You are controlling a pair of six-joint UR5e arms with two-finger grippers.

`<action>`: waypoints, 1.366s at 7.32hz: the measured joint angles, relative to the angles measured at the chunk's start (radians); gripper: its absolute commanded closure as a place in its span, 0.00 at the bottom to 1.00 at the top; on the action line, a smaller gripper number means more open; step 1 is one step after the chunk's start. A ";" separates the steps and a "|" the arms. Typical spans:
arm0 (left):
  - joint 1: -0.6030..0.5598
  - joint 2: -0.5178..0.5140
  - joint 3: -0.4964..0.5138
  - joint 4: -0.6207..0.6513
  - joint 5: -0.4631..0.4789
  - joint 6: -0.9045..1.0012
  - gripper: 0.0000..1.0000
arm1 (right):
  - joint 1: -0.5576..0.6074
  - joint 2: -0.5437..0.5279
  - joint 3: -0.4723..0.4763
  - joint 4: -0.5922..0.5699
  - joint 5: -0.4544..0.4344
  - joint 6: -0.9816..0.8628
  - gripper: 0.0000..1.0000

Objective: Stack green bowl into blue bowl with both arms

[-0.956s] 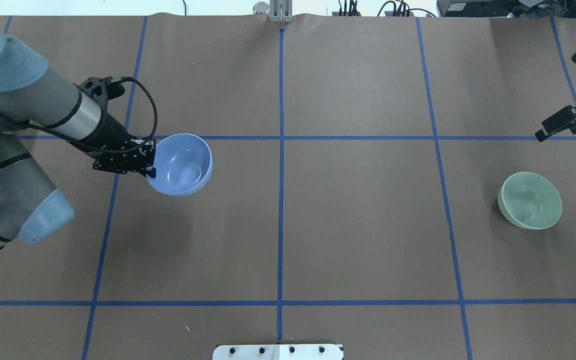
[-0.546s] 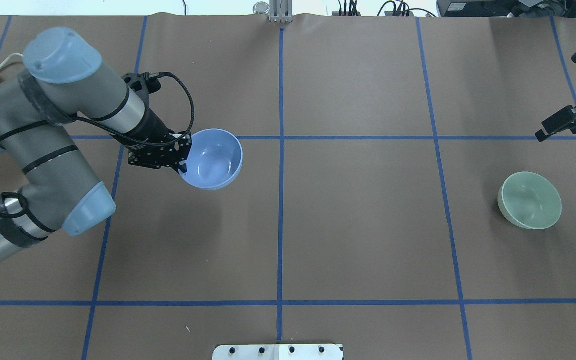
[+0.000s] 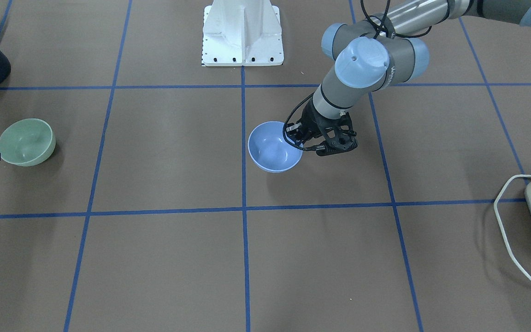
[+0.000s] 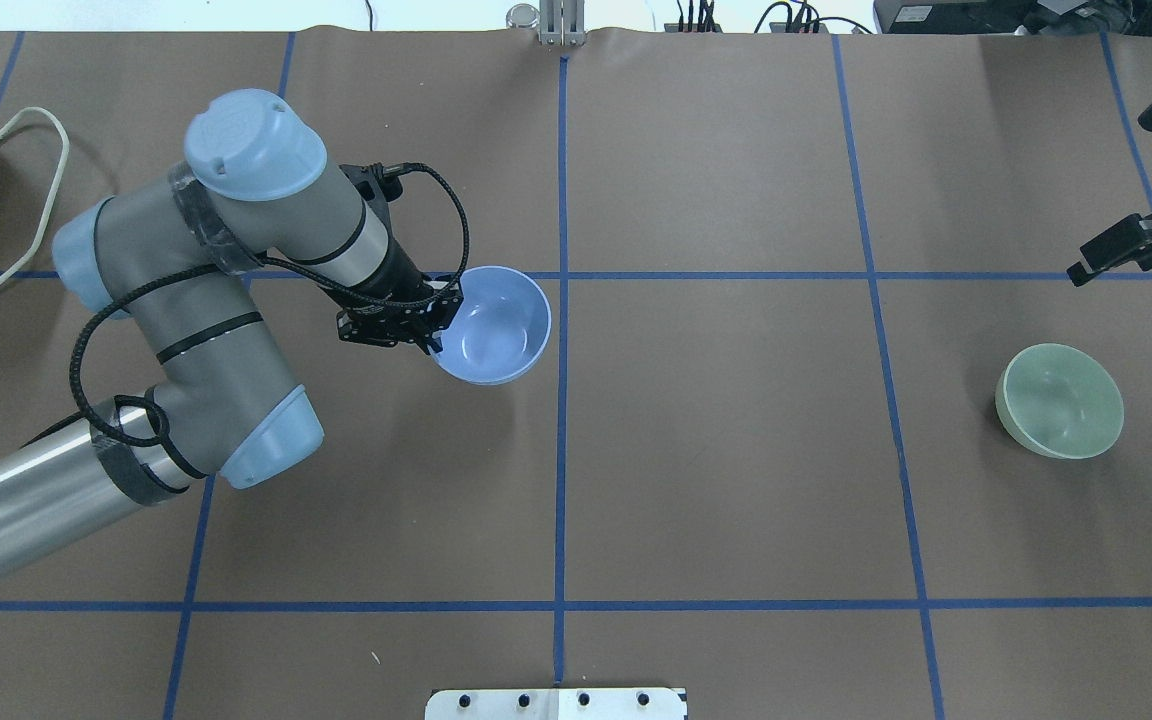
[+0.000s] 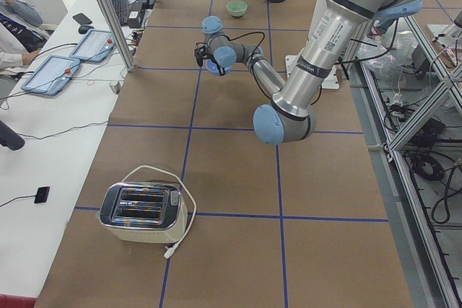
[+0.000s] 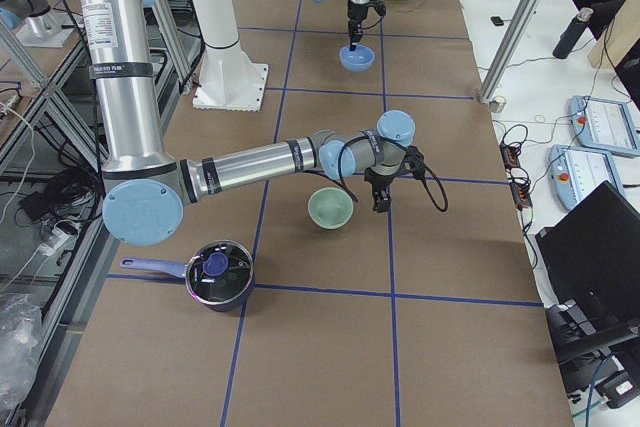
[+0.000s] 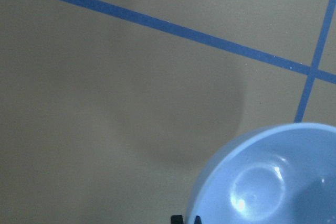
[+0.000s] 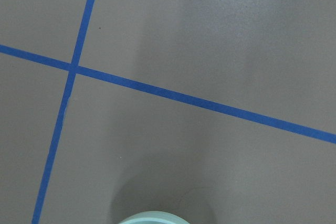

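Observation:
The blue bowl (image 4: 493, 325) hangs upright a little above the table, just left of the centre tape line; it also shows in the front-facing view (image 3: 274, 147) and the left wrist view (image 7: 273, 177). My left gripper (image 4: 433, 337) is shut on its near-left rim. The green bowl (image 4: 1060, 400) stands upright on the table at the far right and also shows in the right side view (image 6: 329, 209). My right gripper (image 4: 1081, 268) hovers beyond and a little right of it, empty. Its fingertips do not show in the right wrist view, where only the green rim (image 8: 152, 217) peeks in.
A toaster (image 5: 141, 210) with a white cord sits at the table's left end. A dark pot with a lid (image 6: 215, 277) stands at the right end, nearer than the green bowl. The white pedestal base (image 3: 242, 32) is at the robot's side. Blue tape lines cross the brown table.
My left arm has carried the blue bowl to the right, toward the centre line. The right arm and the green bowl have not moved.

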 measured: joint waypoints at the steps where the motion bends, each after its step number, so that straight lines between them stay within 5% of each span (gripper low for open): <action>1: 0.022 -0.032 0.030 -0.001 0.039 -0.010 1.00 | 0.000 0.000 0.000 0.000 0.000 0.000 0.00; 10: 0.098 -0.097 0.168 -0.152 0.144 -0.047 1.00 | -0.006 -0.001 0.000 0.000 0.000 0.000 0.00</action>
